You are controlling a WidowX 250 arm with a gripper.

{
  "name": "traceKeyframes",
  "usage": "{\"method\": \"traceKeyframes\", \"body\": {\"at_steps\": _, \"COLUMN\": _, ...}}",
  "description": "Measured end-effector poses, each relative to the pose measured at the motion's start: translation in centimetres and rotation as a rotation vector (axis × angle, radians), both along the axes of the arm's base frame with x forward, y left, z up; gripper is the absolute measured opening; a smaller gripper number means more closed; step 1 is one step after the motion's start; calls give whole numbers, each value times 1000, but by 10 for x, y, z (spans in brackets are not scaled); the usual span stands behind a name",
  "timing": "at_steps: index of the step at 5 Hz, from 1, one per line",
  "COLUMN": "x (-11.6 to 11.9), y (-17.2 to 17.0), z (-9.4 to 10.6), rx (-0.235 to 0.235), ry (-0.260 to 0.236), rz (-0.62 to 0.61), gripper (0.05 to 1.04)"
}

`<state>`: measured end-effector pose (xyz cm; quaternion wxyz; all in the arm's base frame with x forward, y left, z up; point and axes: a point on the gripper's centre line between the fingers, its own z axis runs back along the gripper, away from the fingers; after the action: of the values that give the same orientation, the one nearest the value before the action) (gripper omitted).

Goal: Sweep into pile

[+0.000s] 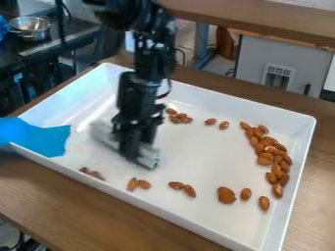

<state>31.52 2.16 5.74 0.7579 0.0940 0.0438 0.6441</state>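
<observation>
- My claw (135, 147) hangs down over the left half of the white tray (303, 147), low and close to its floor, with my arm coming in from the top edge of the view.
- I have my claw closed on a pale bar (148, 157), which slants across under me; its left part is blurred, and a sliver of brown shows at its near right end.
- The almonds (268, 141) lie inside the tray, and most of them sit in one long, crowded band beside the right wall, many touching or overlapping.
- A few more almonds lie close together just to the right of my claw, toward the far wall, and two others lie apart between those and the band.
- Along the near side I see a loose row: one pair below my bar, another pair to the right of it, then a large round brown piece (226, 195) and two single almonds nearer the right wall.
- Near the left part of the near wall is a blurred dark brown patch (91, 173); I cannot tell what it is.
- A bright blue sheet-like thing (39, 137) comes in from the left edge, over the tray's left corner.
- The tray rests on a wooden surface (78, 203). Behind, at the upper left, a metal bowl (29, 25) stands on a dark counter (65, 35).
</observation>
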Motion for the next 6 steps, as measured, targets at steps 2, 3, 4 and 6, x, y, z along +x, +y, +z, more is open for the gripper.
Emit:
{"method": "traceKeyframes", "body": {"at_steps": 2, "x": 12, "y": 7, "z": 46, "rx": -52, "ry": -210, "rz": -210, "gripper": 380}}
{"method": "traceKeyframes", "body": {"at_steps": 3, "x": 12, "y": 35, "z": 58, "rx": -73, "ry": -277, "rz": -296, "gripper": 380}}
{"method": "traceKeyframes", "body": {"at_steps": 4, "x": 14, "y": 58, "z": 62, "rx": -73, "ry": -279, "rz": -342, "gripper": 380}}
{"method": "traceKeyframes", "body": {"at_steps": 6, "x": 30, "y": 76, "z": 26, "rx": -75, "ry": -144, "rz": -518, "gripper": 380}}
